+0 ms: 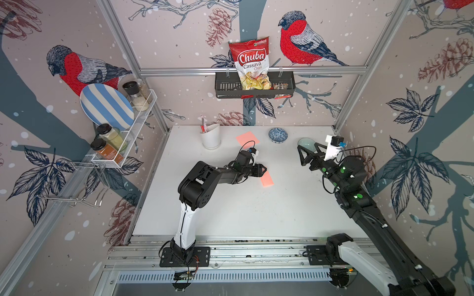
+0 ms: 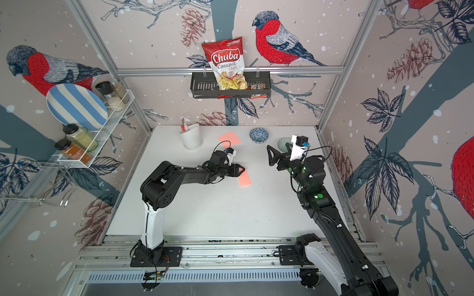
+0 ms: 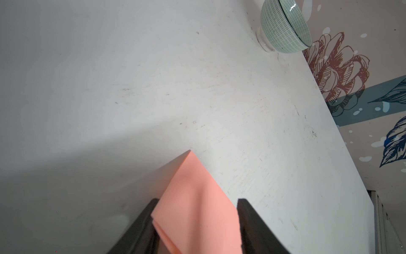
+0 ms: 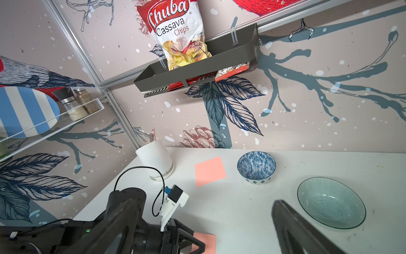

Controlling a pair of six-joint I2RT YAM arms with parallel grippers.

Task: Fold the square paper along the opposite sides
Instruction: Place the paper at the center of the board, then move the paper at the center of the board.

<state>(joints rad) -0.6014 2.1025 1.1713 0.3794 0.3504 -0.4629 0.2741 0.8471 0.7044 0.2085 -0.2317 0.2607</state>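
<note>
A pink paper point(image 1: 267, 180) lies folded into a narrow rectangle at the middle of the white table point(image 1: 230, 210), also seen in a top view point(image 2: 245, 180). My left gripper point(image 1: 264, 169) hangs low over its far end. In the left wrist view the doubled paper point(image 3: 197, 176) sits between the black fingers point(image 3: 145, 222), whose jaws stand apart, so the left gripper point(image 3: 196, 201) is open. A second pink paper point(image 1: 247, 138), flat and square, lies near the back wall. My right gripper point(image 1: 301, 155) is raised at the right, open and empty.
A white utensil cup point(image 1: 210, 138) stands at the back left of the table. A blue patterned bowl point(image 1: 278, 134) and a clear green bowl point(image 1: 306, 143) sit at the back right, the green one just behind my right gripper. Wall racks hang above the table.
</note>
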